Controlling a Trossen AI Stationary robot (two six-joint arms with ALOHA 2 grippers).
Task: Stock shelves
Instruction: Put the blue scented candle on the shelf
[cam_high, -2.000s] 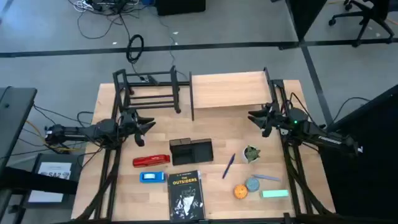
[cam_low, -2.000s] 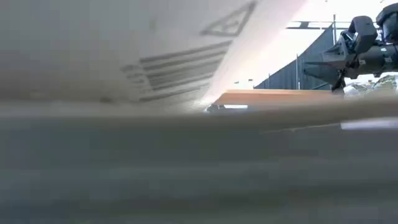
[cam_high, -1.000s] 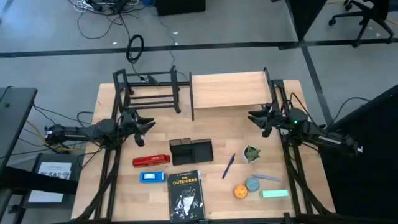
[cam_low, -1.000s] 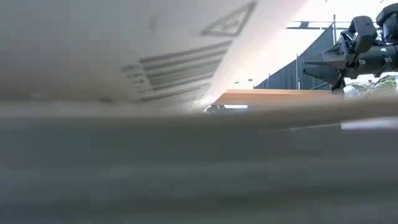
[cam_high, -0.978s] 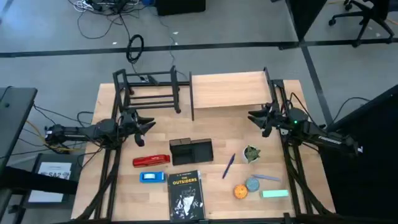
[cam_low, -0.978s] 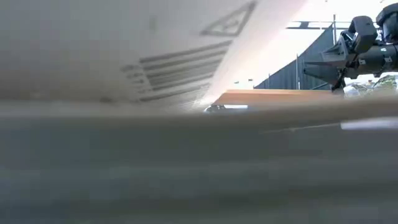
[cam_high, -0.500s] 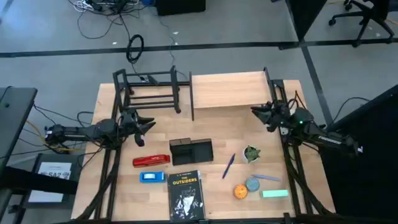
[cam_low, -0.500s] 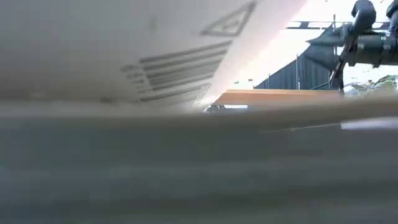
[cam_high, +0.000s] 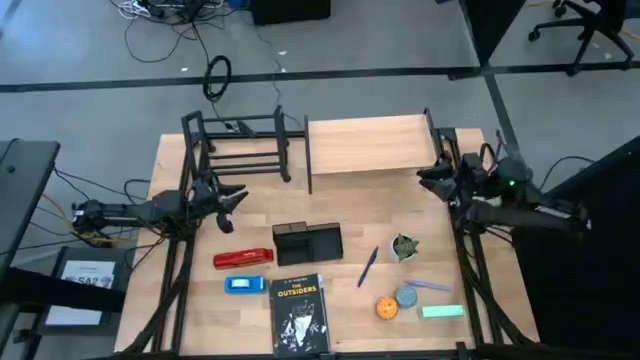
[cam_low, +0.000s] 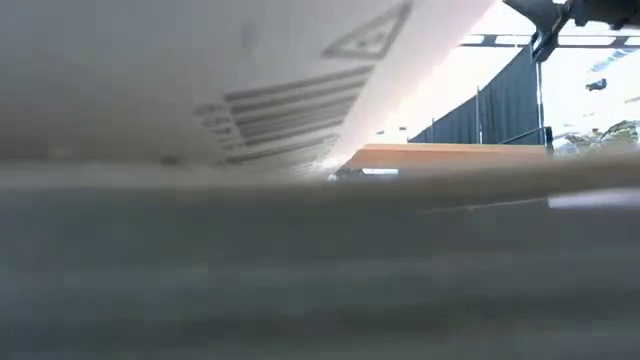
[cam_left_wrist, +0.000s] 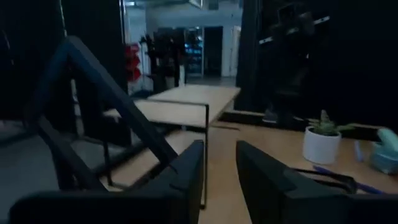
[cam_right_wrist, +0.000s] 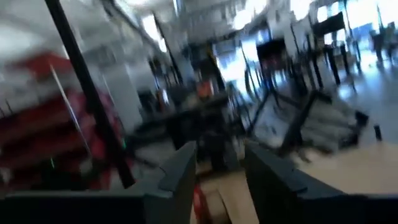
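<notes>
Two shelves stand at the table's far side: a black tube-frame rack (cam_high: 240, 145) on the left and a wood plank top on black legs (cam_high: 368, 142) beside it, both bare. My left gripper (cam_high: 235, 196) hovers open over the table's left part, in front of the rack (cam_left_wrist: 93, 112), with nothing between its fingers. My right gripper (cam_high: 425, 178) is open and raised near the plank shelf's right end; in the low view it shows at the top edge (cam_low: 545, 20). Loose goods lie along the near half of the table.
Near half of the table: a black mesh organizer (cam_high: 307, 241), red stapler (cam_high: 243, 258), small blue item (cam_high: 245, 284), black book (cam_high: 299, 312), pen (cam_high: 368, 267), potted plant (cam_high: 404, 246), orange ball (cam_high: 386, 308), green eraser (cam_high: 442, 311). A white sheet (cam_low: 200, 90) blocks most of the low view.
My right gripper has risen and drawn back toward the table's right edge, staying open and holding nothing. My left arm and the goods on the table have kept still.
</notes>
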